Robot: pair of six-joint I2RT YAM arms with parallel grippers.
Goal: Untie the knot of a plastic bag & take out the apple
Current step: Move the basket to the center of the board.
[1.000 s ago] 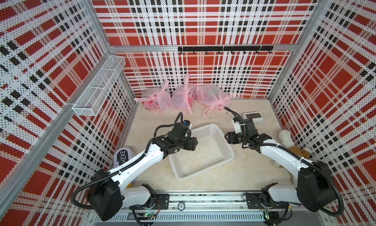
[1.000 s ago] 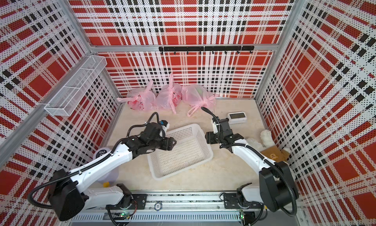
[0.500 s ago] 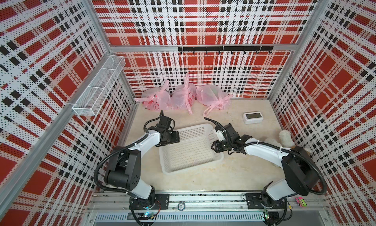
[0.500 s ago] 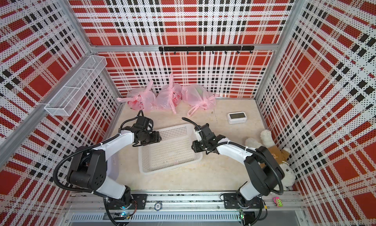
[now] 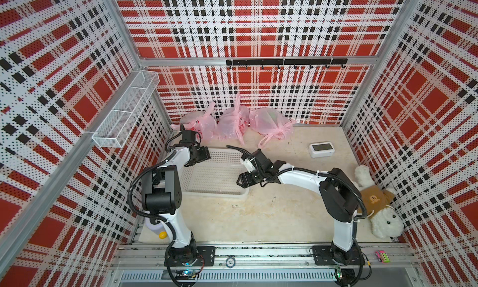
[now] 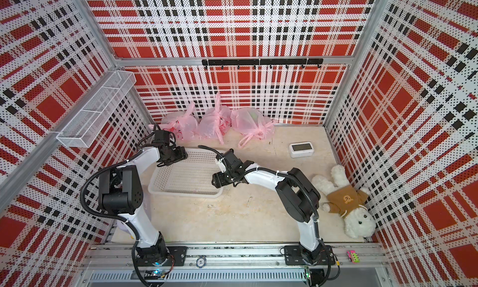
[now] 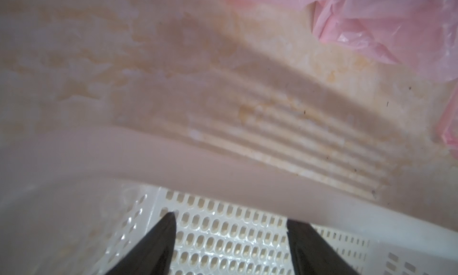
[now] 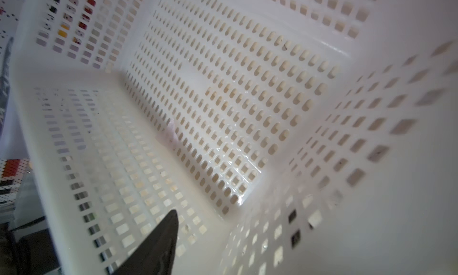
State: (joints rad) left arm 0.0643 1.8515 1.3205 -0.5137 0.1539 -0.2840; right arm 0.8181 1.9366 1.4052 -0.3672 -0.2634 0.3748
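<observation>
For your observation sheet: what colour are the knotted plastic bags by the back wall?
Pink, translucent; the bags show best in a top view.

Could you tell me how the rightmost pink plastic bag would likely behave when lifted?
Probably floppy: the pink plastic bag is thin, wrinkled film sagging around a rounded bulge. Lifted by its tied handles, which trail on the table, it would likely hang and swing. Pushed, it may crumple rather than slide.

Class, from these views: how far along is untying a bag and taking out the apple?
Done: nothing; all three pink bags lie tied by the back wall. In hand: left end effector and right end effector hover at the white basket, holding nothing. Remaining: both steps.
</observation>
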